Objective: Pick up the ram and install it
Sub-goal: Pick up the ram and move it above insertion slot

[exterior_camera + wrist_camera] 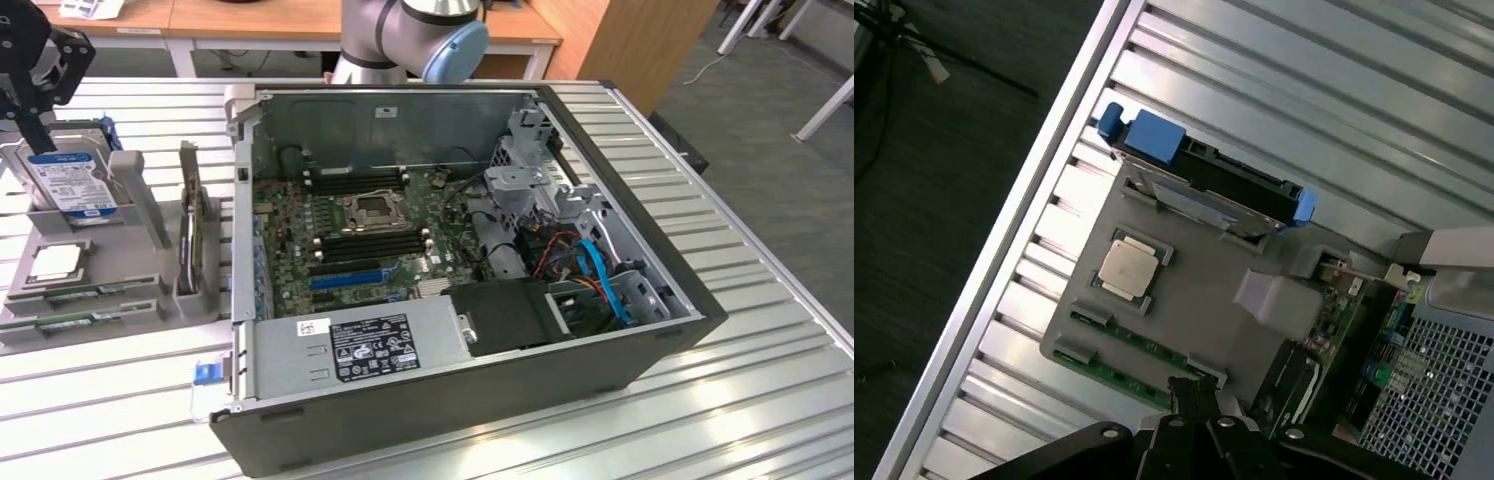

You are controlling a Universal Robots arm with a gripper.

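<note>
Two green ram sticks point(70, 295) lie flat in slots along the front edge of a grey parts holder point(134, 290) at the exterior view's left. In the wrist view the ram point(1116, 373) shows as a green strip on the holder's edge. My black gripper point(30, 125) hangs high above the holder's front part, over the ram. Its fingers are shut with nothing between them point(1194, 400). The open computer case point(667, 330) lies beside the holder, its motherboard point(360, 235) with black memory slots exposed.
A square silver processor chip point(54, 262) sits on the holder between the hard drive and the ram. A graphics card point(190, 230) stands upright at the holder's right side. The slatted metal table point(747, 400) has an edge close beside the holder. A power supply point(360, 345) fills the case's front.
</note>
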